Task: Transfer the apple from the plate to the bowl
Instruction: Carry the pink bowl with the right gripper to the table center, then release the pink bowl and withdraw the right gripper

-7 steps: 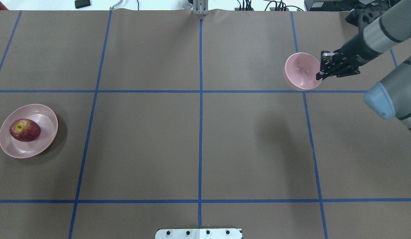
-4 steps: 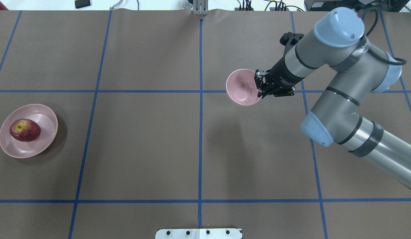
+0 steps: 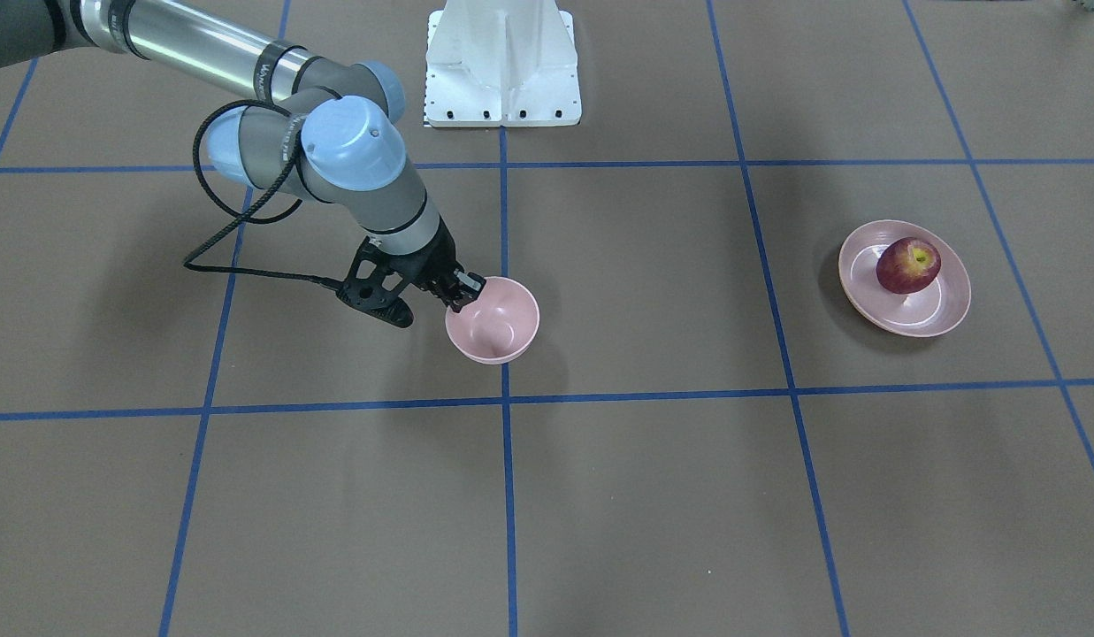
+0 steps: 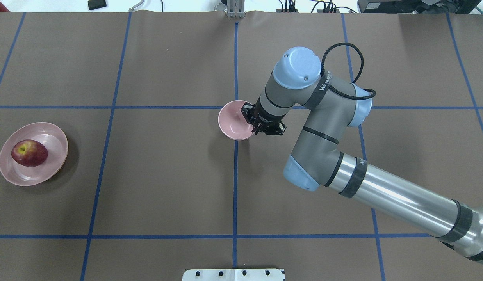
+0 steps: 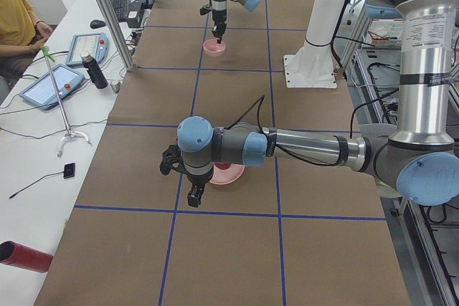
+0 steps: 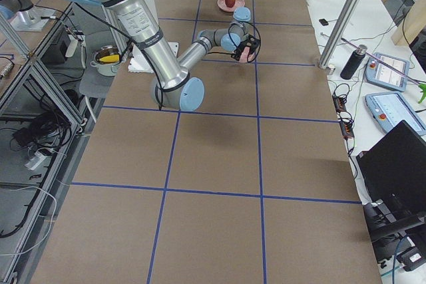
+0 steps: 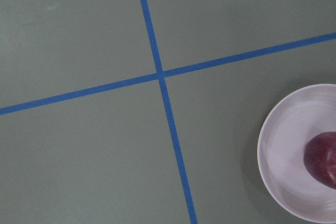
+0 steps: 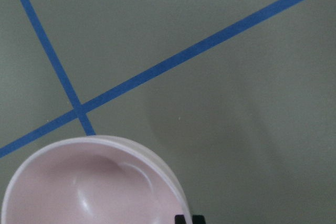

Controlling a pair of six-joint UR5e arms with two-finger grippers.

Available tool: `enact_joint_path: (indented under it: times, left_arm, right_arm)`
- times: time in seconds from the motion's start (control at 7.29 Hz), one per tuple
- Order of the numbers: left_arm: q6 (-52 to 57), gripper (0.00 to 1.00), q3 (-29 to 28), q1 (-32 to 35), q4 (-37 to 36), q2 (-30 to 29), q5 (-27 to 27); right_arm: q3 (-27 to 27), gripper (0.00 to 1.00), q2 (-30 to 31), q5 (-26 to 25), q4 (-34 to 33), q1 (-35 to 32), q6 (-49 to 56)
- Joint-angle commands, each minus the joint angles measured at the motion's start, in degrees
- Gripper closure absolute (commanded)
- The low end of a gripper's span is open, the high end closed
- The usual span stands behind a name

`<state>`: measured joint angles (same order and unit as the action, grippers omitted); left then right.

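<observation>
The dark red apple (image 4: 29, 153) lies on the wide pink plate (image 4: 50, 171) at the table's left end; both also show in the front-facing view, apple (image 3: 906, 264) and plate (image 3: 940, 310). My right gripper (image 4: 252, 124) is shut on the rim of the small pink bowl (image 4: 233, 121) and holds it low at the table's centre line. The bowl (image 3: 493, 332) is empty. My left gripper (image 5: 193, 195) shows only in the exterior left view, in front of the plate (image 5: 229, 175); I cannot tell whether it is open or shut. The left wrist view looks down on the plate (image 7: 278, 150) and apple (image 7: 321, 158) from high up.
Blue tape lines (image 4: 235, 175) divide the brown table into squares. The white robot base (image 3: 502, 62) stands at the table's near edge. A side bench with tablets (image 5: 50, 84) and a person runs along the far edge.
My right arm has carried the bowl from the far right of the table leftward to the centre line. The apple and plate have not moved.
</observation>
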<state>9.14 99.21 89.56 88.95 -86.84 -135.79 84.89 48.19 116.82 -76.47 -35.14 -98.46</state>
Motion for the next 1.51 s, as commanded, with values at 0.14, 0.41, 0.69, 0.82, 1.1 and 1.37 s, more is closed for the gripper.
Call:
enact_joint_path:
  times: [0.14,0.41,0.69,0.82,1.1,1.37]
  left_arm:
    - [0.0,0.01,0.0,0.0,0.0,0.0,0.0]
    - [0.0,0.01,-0.1,0.0,0.0,0.0,0.0]
    - [0.0,0.01,0.4,0.1,-0.1,0.1,0.0]
    - [0.1,0.01,0.5,0.1,0.0,0.0,0.0]
    - [0.0,0.01,0.3,0.0,-0.1,-0.2,0.4]
    - [-0.8,0.01,0.0,-0.1,-0.5,-3.2,0.6]
  right_arm:
    - [-1.8,0.99,-1.3,-0.8,0.5,1.9,-1.0]
    - [-1.8,0.42,-0.9,-4.0,1.2,2.7,-0.6]
    - [-0.6,0.0,-0.7,-4.9,2.5,2.5,0.0]
    - [1.5,0.0,-0.6,-4.1,1.9,0.1,1.8]
    - [6.1,0.0,0.1,-2.5,-4.1,-4.8,10.9]
    - [8.4,0.0,4.5,4.6,-5.4,-13.1,22.6]
